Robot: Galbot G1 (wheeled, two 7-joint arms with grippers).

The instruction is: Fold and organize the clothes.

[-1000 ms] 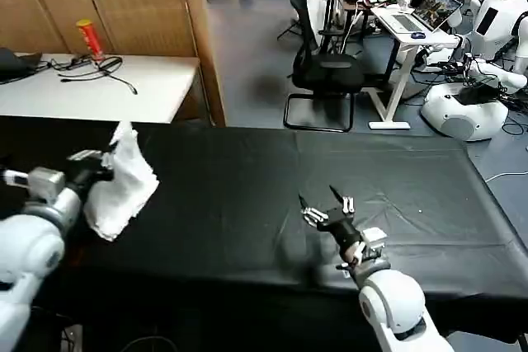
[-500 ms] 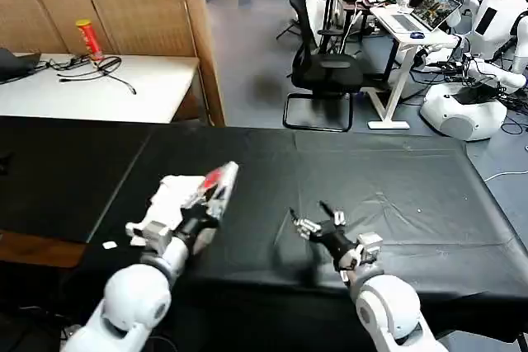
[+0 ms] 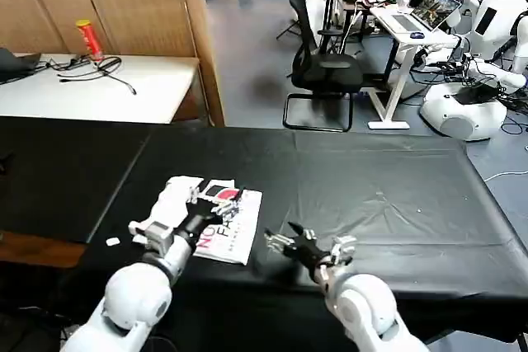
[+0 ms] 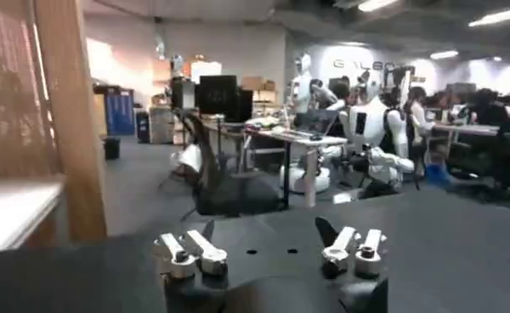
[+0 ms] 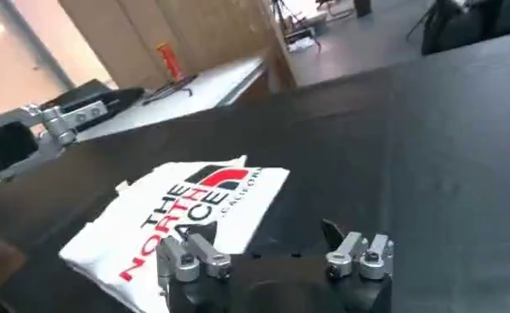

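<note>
The black tablecloth (image 3: 371, 179) holds the folded white T-shirt (image 3: 235, 224) near its front left edge, so the left gripper (image 3: 202, 202), open and empty above the shirt, should move down to the shirt's left edge, while the open right gripper (image 3: 299, 245) moves in toward the shirt's right edge.

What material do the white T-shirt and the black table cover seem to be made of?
The T-shirt looks like soft matte cotton-like fabric: it lies limp, folded flat, with printed letters. The table cover seems a thin matte cloth, since creases and wrinkles run across it.
</note>
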